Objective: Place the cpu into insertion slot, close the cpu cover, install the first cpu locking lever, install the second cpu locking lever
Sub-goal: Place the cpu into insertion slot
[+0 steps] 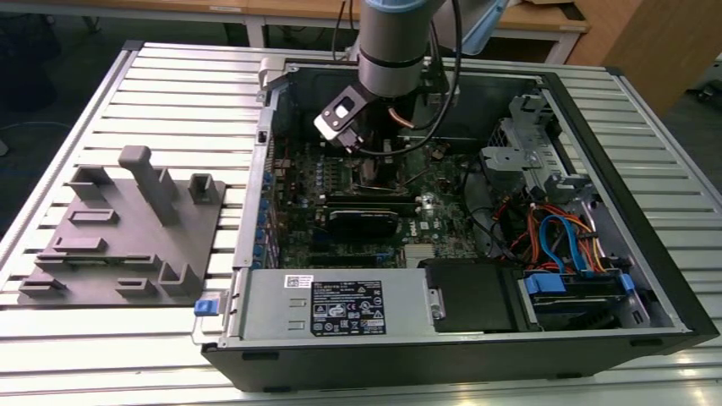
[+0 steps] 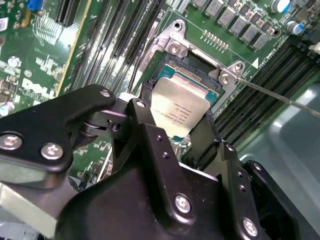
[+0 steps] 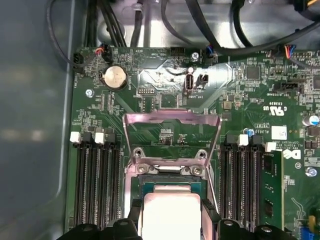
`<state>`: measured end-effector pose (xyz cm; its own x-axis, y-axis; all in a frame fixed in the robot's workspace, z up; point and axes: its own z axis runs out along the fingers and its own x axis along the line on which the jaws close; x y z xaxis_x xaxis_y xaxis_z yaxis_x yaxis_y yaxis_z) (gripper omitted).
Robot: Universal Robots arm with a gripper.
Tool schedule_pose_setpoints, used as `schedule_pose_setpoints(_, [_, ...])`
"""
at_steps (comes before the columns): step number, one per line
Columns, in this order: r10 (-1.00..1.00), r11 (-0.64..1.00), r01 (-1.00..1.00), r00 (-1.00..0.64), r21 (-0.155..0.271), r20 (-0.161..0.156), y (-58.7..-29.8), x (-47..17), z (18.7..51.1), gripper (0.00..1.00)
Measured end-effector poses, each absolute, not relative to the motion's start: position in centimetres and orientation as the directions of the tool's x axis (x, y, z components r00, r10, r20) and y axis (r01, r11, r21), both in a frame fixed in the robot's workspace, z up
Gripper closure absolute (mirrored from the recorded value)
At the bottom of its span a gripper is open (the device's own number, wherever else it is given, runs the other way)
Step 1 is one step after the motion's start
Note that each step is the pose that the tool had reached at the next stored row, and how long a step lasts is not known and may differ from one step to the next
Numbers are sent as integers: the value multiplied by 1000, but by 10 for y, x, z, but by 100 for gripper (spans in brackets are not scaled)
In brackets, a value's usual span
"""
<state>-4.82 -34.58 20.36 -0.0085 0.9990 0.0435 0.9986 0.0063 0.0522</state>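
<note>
My gripper [image 2: 175, 122] is shut on the cpu [image 2: 181, 106], its black fingers [image 3: 134, 216] pressing two opposite edges of the silver-topped chip. The cpu [image 3: 170, 212] hangs slightly tilted just over the insertion slot [image 2: 196, 71], a dark square socket with a silver rim [image 3: 169, 170] on the green board. The cpu cover [image 3: 170, 118], a thin silver frame with a square window, stands raised at the socket's far edge. A thin locking lever [image 2: 280, 97] sticks out beside the socket. In the exterior view the gripper [image 1: 374, 161] reaches down into the open computer case.
Long black memory slots [image 3: 97, 180] flank the socket on both sides. A grey fixture plate [image 1: 124, 237] lies on the exterior view's left of the case. Cables [image 1: 553, 237], a drive cage [image 1: 525, 152] and the power supply [image 1: 338, 304] crowd the case's other parts.
</note>
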Motion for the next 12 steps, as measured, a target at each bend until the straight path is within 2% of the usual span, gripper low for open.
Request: schedule_pose_setpoints(12, [999,-1,999,0,52,34,-346,-49,199,46])
